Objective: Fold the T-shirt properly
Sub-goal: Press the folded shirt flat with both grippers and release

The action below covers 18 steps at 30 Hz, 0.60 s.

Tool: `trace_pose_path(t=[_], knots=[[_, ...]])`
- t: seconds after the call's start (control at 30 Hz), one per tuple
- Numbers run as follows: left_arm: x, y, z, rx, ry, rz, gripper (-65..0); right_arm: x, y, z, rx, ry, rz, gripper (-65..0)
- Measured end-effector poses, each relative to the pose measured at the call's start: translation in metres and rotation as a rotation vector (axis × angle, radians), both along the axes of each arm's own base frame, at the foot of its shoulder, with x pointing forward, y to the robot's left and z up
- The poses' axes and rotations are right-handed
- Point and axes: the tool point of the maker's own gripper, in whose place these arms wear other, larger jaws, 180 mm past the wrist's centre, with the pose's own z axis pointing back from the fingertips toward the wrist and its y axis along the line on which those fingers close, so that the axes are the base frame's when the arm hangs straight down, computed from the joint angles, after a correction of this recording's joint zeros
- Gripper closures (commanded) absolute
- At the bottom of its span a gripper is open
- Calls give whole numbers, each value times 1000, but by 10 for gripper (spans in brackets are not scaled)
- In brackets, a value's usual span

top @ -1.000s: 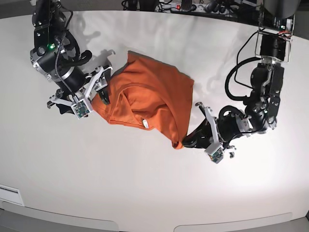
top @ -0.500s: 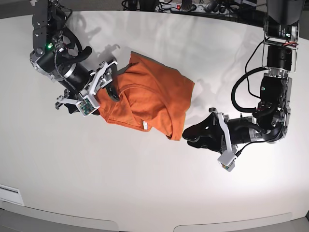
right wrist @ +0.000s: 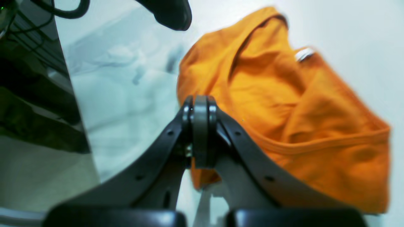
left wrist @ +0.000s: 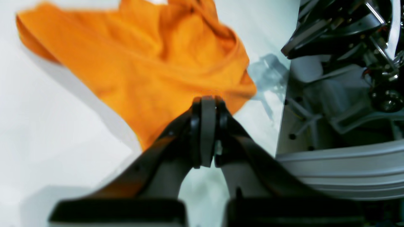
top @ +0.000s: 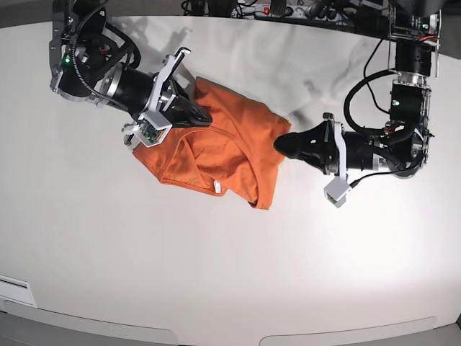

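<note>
Left wrist view: the left gripper (left wrist: 206, 104) has its dark jaws pressed together, empty, before the soft, rumpled orange T-shirt (left wrist: 151, 60) on the smooth white table (left wrist: 47, 132). Right wrist view: the right gripper (right wrist: 200, 107) is likewise closed on nothing, the shirt's hemmed edge beside it, a small white tag (right wrist: 303, 54) showing. Base view: the shirt lies bunched between both grippers.

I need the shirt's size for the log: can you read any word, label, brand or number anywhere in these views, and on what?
None can be read.
White tag on the orange T-shirt: too small in the base view and blurred in the right wrist view; any print is unreadable.
White table, left gripper and right gripper: no lettering visible.
</note>
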Motion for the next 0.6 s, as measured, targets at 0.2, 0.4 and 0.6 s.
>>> trace_pose_path(t=[0.2,0.4,0.6], knots=[[15,-5,-18,59,-48,91,0,-13,22,-19,-54,27,45,0],[28,12,-43,235,-105,144,0,-21,32,-42,-153,35,87,0],[20,12,-52,239,-83,146,0,-10,10,-61,-305,8,0,0]])
